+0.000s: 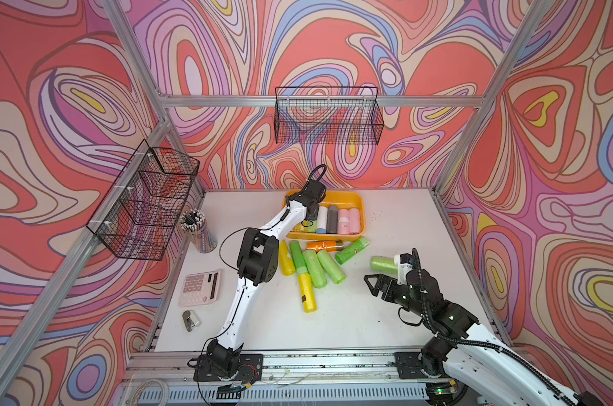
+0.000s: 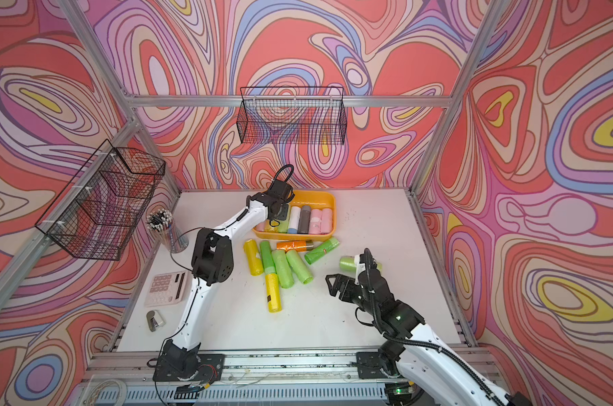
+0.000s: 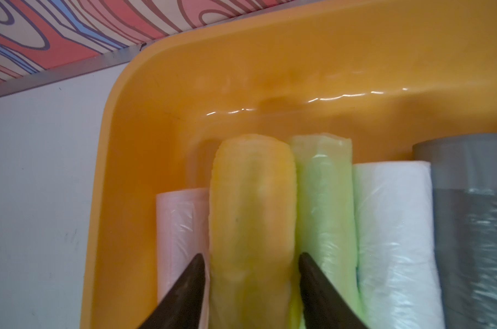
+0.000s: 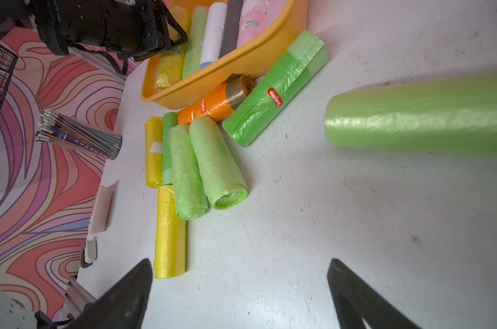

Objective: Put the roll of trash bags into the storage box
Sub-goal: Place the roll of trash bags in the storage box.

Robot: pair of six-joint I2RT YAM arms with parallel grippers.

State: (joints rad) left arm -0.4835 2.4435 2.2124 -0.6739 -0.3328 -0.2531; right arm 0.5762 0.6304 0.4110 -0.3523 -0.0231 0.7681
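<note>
Left wrist view: yellow roll [image 3: 250, 205] lies in box [image 3: 156, 114], betw pink roll [image 3: 179, 228] & green roll [image 3: 324, 205]. L gripper [image 3: 249, 256] jaws apart, astride it, not squeezing. R gripper [image 4: 238, 265] wide apart, empty. Roll prob light, soft, slick film; grab mid-length, across width.

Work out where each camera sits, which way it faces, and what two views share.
Top views: high above the front, looking down on the table; left arm and right arm show.
Left wrist: above the storage box, looking into it; left gripper straddles a yellow roll.
Right wrist: low over the table, facing loose rolls and the box; right gripper shows, open.
Shared: both wrist views show that yellow roll in the box.
</note>
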